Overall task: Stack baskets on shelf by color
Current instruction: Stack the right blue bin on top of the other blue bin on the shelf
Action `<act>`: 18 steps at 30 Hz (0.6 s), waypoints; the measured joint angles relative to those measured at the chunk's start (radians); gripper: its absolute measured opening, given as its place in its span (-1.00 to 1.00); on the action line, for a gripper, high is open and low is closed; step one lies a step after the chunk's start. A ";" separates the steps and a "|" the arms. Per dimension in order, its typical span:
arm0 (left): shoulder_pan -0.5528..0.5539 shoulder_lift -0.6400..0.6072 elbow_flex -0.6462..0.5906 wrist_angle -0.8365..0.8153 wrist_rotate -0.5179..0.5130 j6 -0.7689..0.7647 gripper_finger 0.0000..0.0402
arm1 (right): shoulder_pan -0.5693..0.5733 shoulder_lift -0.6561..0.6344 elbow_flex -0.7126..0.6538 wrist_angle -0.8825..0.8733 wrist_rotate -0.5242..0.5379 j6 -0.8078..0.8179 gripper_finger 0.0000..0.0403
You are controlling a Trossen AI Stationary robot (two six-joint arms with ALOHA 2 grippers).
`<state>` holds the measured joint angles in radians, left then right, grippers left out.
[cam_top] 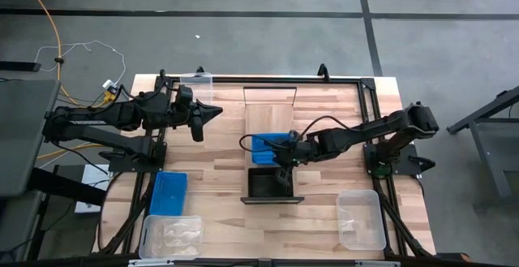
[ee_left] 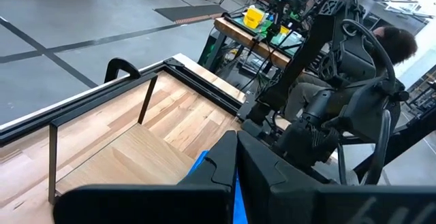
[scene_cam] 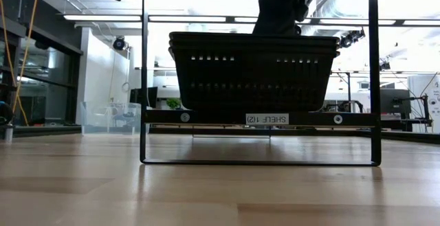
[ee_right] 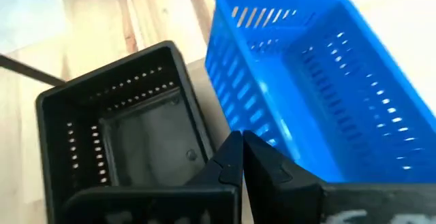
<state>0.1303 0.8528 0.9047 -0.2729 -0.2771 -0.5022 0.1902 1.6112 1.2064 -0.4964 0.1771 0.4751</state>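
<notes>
The shelf (cam_top: 270, 109) runs from the table's far side toward its near side, in the middle. A black basket (cam_top: 270, 184) sits on its near end; in the low view its stacked rims (scene_cam: 254, 44) show above the shelf board (scene_cam: 206, 117). A blue basket (cam_top: 263, 144) stands on the shelf just behind the black one. My right gripper (cam_top: 280, 155) hovers over the place where the two meet, shut (ee_right: 240, 142). My left gripper (cam_top: 217, 111) is shut (ee_left: 235, 166), in the air left of the shelf's far end. My right gripper comes from above, slanting down. Its shut fingertips (ee_right: 231, 149) stand beside the blue basket's slotted outer wall (ee_right: 238, 94), on the side facing the black basket (ee_right: 129, 129). I cannot tell whether they touch that wall.
A second blue basket (cam_top: 168, 192) and a clear basket (cam_top: 170, 236) lie near the table's near-left corner. Another clear one (cam_top: 361, 218) is at the near right, and a third (cam_top: 197, 79) at the far edge. The shelf's far half is bare.
</notes>
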 joint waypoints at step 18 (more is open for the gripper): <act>0.000 0.003 0.000 -0.002 0.000 0.000 -1.00 | 0.057 -0.039 0.060 0.004 0.214 0.014 -1.00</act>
<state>0.1303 0.8555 0.9047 -0.2749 -0.2768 -0.5018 0.2470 1.5717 1.2666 -0.4923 0.3907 0.4895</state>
